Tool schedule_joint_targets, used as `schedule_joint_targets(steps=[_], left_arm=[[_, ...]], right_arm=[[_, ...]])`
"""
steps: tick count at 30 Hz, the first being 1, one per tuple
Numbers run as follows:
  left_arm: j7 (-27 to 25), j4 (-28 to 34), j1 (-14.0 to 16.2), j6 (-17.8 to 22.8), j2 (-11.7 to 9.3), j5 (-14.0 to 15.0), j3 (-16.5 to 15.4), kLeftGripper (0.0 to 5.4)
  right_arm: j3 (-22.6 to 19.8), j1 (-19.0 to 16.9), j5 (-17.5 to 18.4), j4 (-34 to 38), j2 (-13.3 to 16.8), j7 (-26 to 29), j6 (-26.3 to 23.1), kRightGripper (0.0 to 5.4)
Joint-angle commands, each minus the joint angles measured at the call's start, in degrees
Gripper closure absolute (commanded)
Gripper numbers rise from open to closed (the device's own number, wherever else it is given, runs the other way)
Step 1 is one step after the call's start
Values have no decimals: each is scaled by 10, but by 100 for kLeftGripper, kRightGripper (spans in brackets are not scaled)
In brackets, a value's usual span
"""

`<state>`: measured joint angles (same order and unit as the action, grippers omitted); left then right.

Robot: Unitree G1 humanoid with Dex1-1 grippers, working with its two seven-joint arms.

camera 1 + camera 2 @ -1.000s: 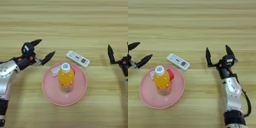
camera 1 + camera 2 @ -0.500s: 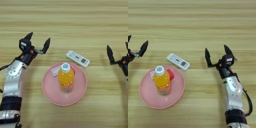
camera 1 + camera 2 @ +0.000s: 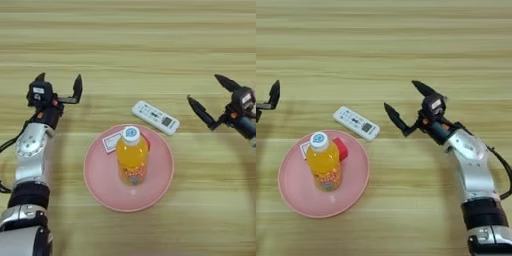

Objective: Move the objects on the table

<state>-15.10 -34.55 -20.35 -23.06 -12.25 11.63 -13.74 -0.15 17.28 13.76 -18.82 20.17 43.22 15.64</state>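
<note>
1. Orange-drink bottle [image 3: 132, 160] stands upright on my pink plate [image 3: 100, 175], with the packet [image 3: 111, 142] and red cube [image 3: 340, 148] right beside it.
2. Remote [image 3: 155, 117] lies on the table [image 3: 130, 45] just past the plate's rim.
3. Left gripper [image 3: 59, 86] sits off left, fingers spread, holding nothing.
4. Right gripper [image 3: 406, 106] is near the remote, wide open too.

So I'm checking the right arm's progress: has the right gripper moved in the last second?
Yes. The right gripper, open, has swung left toward the remote control, narrowing the gap between them.
</note>
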Motion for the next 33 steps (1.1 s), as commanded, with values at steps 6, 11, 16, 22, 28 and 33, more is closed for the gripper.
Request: schedule_joint_targets(steps=[6,11,16,22,28,33], left_arm=[[51,-34,-22,-27,-3,-27,-1,3],[70,-37,-21,-45,-1,-48,6,3],[82,-27,-10,-60,1,-80,29,3],[72,-7,5,-69,2,-93,51,3],[73,0,11,-71,2,-99,61,3],[74,1,12,-75,0,-108,69,3]], right_arm=[[23,78,-16,-85,9,63,-24,0],[35,126,-25,-150,0,87,-41,0],[43,158,-30,-193,-14,106,-55,0],[55,169,-39,-210,-32,114,-62,0],[64,171,-50,-226,-43,119,-60,0],[77,168,-71,-242,-47,116,-49,0]])
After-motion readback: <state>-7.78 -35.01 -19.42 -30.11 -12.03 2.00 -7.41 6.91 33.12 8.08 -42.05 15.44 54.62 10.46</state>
